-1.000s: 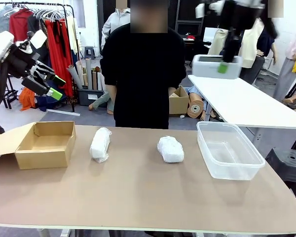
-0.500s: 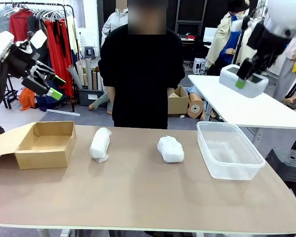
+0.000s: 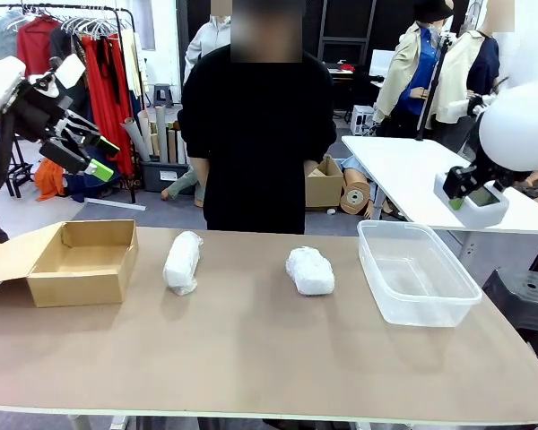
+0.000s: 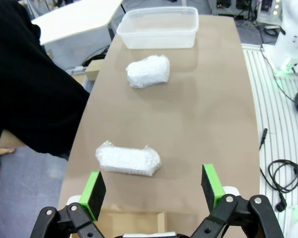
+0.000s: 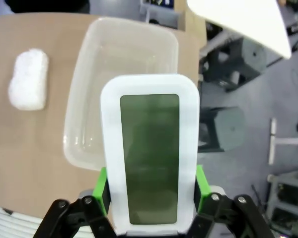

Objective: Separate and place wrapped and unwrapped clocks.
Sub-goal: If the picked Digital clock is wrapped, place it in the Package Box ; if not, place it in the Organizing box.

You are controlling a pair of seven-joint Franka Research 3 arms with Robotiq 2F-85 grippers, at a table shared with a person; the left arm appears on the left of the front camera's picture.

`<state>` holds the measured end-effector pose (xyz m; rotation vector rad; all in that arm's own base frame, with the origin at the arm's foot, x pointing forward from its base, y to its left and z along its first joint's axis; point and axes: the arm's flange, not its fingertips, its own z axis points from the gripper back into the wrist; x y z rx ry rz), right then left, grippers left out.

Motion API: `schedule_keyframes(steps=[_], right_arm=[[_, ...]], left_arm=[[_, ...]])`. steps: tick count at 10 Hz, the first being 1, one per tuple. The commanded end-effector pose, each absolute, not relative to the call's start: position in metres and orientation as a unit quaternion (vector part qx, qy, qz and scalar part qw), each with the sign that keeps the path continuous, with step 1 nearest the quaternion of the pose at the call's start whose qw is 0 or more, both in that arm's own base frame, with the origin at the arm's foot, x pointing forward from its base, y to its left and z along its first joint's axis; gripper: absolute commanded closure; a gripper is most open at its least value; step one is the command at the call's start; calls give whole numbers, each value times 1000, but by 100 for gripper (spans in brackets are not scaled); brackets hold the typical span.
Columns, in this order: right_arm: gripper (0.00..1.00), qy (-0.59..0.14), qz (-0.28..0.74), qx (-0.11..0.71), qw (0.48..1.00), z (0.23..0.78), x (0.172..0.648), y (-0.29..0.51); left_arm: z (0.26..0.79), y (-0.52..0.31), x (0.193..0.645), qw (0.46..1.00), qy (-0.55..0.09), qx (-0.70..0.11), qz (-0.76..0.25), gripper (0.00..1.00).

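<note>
Take the clear tub as your marker on the desk. Your right claw is pinching the bare white clock by its long edges, up in the air to the right of the tub and a little beyond its far rim. From the right wrist camera you see the clock's grey screen facing the lens with a green pad pressed to each side, and the tub's open inside lies directly behind it. Both wrapped bundles sit on the desk, outside the tub. The nearer bundle lies to the left of the tub, close to it but not touching. The farther bundle lies well to the tub's left, between that first bundle and the open cardboard box at the opposite end of the desk. Your left claw hangs high above the box end, well apart from the tub, with its fingers spread wide and nothing between them. From its wrist camera you look down the desk at both bundles and the tub beyond. A person in black stands behind the desk's far edge.
</note>
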<state>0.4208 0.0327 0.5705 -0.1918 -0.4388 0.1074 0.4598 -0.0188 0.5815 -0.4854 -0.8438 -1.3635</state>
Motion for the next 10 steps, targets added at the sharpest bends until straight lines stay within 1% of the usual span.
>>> schedule_keyframes(steps=[1,6,7,8,9,10], right_arm=[[100,-224,80,-102,966,580,424,33],[100,-224,80,-102,966,580,424,33],[100,-220,67,-97,968,574,421,36],[100,-185,43,-84,978,566,448,28],[100,-178,40,-58,982,554,468,24],[100,-163,40,-58,984,541,486,18]], left_arm=[[582,-18,460,667,-376,-219,-605,0],[582,-18,460,667,-376,-219,-605,0],[582,-18,460,667,-376,-219,-605,0],[582,-18,460,667,-376,-219,-605,0],[582,-18,460,667,-376,-219,-605,0],[582,-18,460,667,-376,-219,-605,0]])
